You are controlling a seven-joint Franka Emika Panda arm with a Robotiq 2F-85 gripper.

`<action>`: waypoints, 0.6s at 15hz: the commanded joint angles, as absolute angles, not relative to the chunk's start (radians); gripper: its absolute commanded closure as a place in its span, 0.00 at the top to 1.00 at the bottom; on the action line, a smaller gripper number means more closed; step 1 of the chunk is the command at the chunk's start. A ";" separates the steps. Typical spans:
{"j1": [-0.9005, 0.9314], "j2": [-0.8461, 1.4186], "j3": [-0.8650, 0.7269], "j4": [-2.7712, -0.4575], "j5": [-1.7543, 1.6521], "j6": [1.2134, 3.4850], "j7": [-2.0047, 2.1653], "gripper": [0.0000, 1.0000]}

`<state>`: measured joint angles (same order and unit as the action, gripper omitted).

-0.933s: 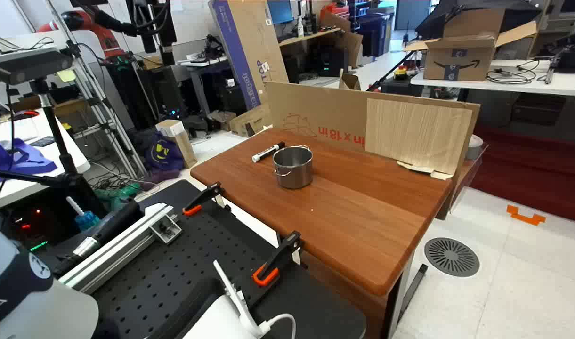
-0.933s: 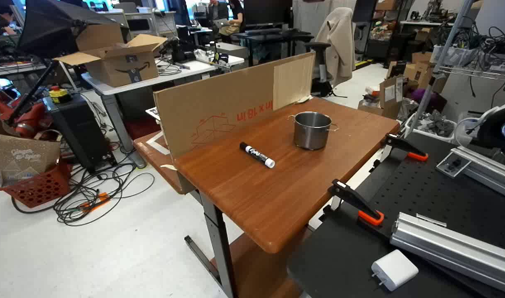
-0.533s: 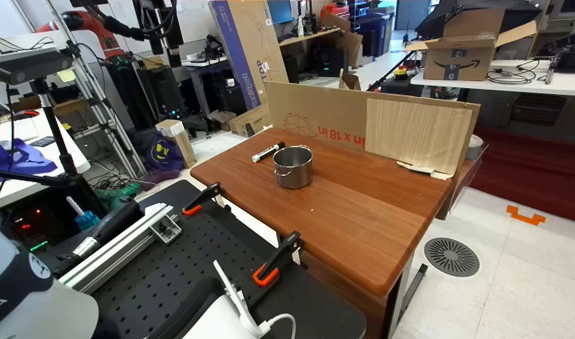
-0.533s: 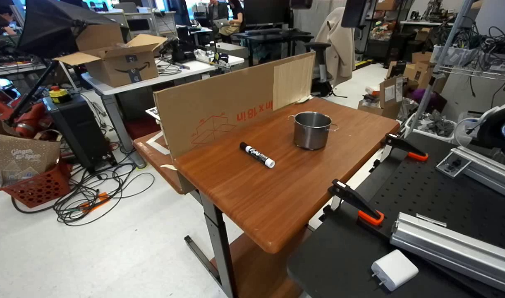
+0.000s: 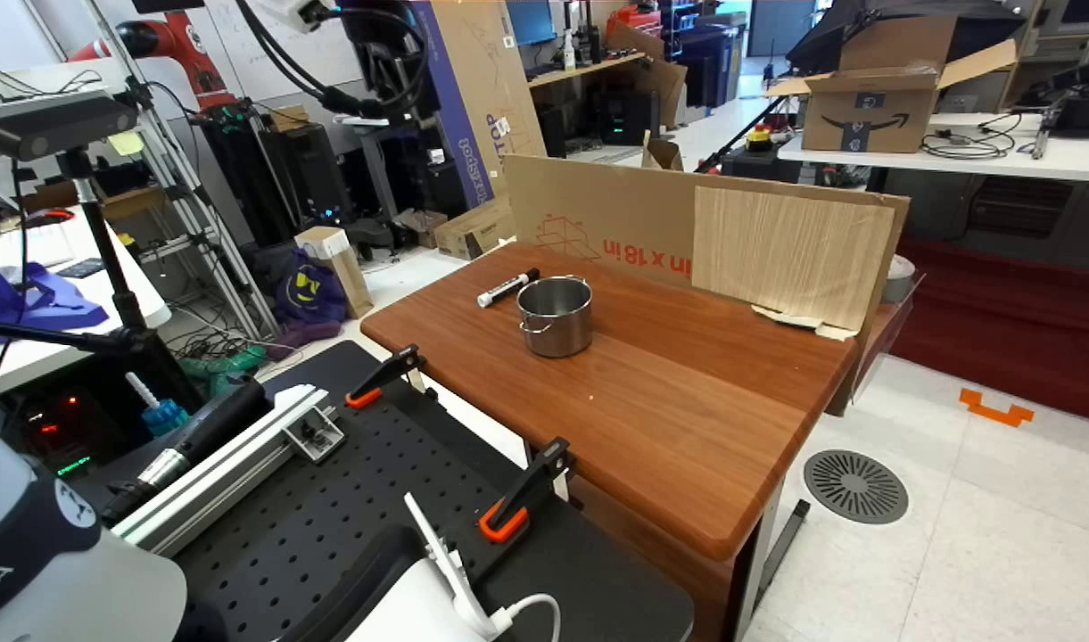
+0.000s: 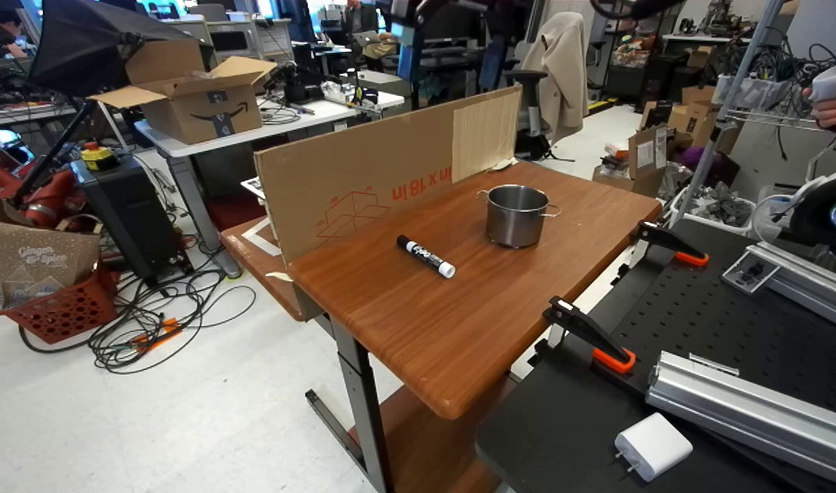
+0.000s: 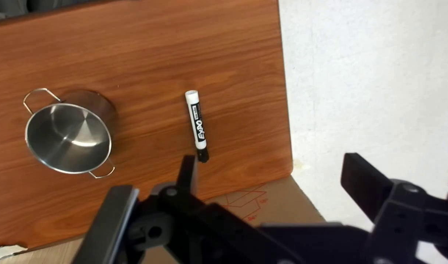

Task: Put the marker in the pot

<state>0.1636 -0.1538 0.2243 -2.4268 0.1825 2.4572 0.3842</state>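
Observation:
The marker, a slim white stick with a black cap and black label, lies flat on the table in both exterior views (image 5: pixel 508 288) (image 6: pixel 425 257) and in the wrist view (image 7: pixel 196 123). The pot, shiny steel with two wire handles, stands upright beside the marker, apart from it, in both exterior views (image 5: pixel 556 332) (image 6: pixel 513 224) and at the left of the wrist view (image 7: pixel 68 139). Its visible inside is bare. My gripper (image 7: pixel 270 168) is open and empty, its fingers wide apart. It hangs high above the table, at the top of both exterior views (image 5: pixel 406 98) (image 6: pixel 452 61).
The brown table (image 6: pixel 418 342) has an upright cardboard sheet (image 6: pixel 363 181) along its far edge. Two clamps (image 5: pixel 526 490) (image 5: pixel 388 379) grip the edge of the black perforated base plate (image 5: pixel 330 517). A hand with a white device (image 6: pixel 832 103) shows at a view's right edge.
My gripper has come further into both exterior views from the top, moving over toward the table. A hand has appeared at the right edge of an exterior view. Marker and pot have not moved.

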 commanded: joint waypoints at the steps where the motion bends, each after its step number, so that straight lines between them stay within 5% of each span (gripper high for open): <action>1: 0.135 -0.016 0.223 -2.351 0.048 2.534 0.479 1.00; 9: 0.176 0.242 0.125 -2.196 -0.032 2.579 0.533 1.00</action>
<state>0.1410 0.1780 0.1615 -2.2445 0.0041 2.5516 0.4938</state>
